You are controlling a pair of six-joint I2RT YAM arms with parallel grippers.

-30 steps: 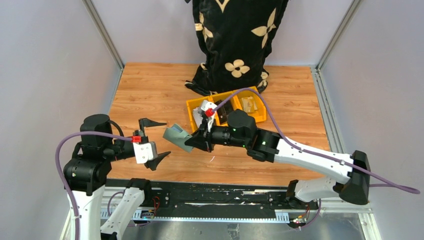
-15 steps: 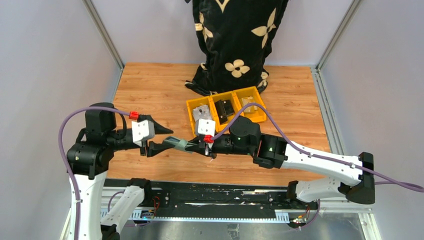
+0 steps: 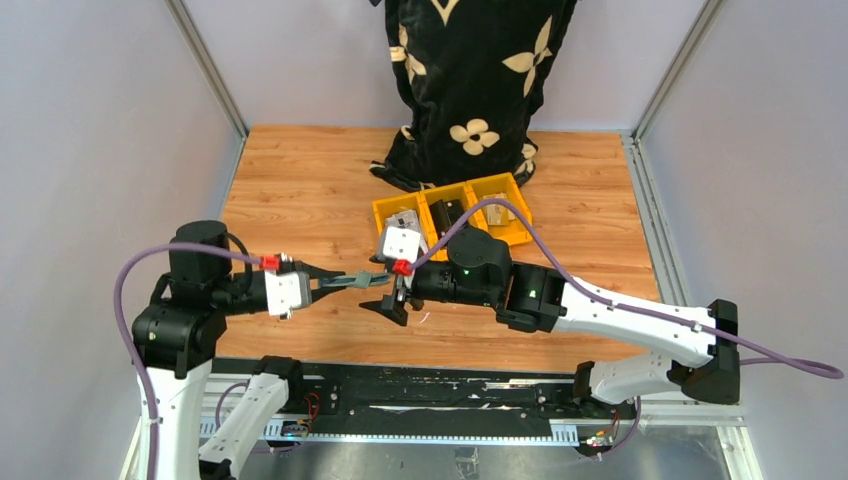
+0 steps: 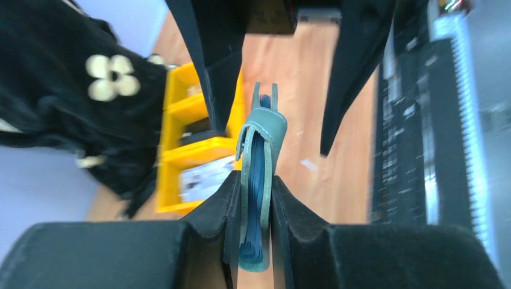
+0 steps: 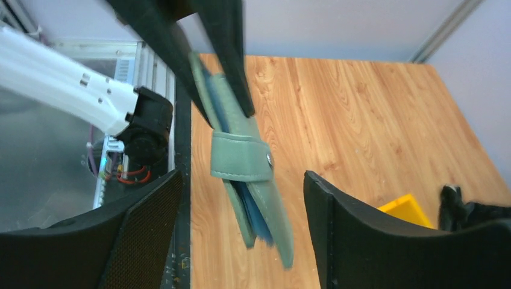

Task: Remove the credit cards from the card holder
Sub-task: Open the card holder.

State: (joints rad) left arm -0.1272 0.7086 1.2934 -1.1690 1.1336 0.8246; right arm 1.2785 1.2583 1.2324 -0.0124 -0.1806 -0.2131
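Note:
The card holder (image 3: 360, 281) is a pale grey-green folded wallet held above the table, edge-on, with its strap closed around it. My left gripper (image 3: 338, 281) is shut on its near end; the black fingers (image 4: 211, 211) press both faces of the card holder (image 4: 263, 138). My right gripper (image 3: 386, 285) stands open around the far end, with its fingers (image 5: 355, 229) apart from the card holder (image 5: 244, 159) on both sides. Blue layered edges show between the leaves. No credit cards can be made out apart from these.
Three joined yellow bins (image 3: 432, 232) with small items stand just behind the grippers. A black cloth with cream flowers (image 3: 470, 80) hangs at the back. The wooden table's front edge meets a black rail (image 3: 420, 385) by the arm bases.
The left gripper moved in from wide open and closed on the card holder. The right gripper, which was gripping it, opened and let go; the holder went from tilted to level.

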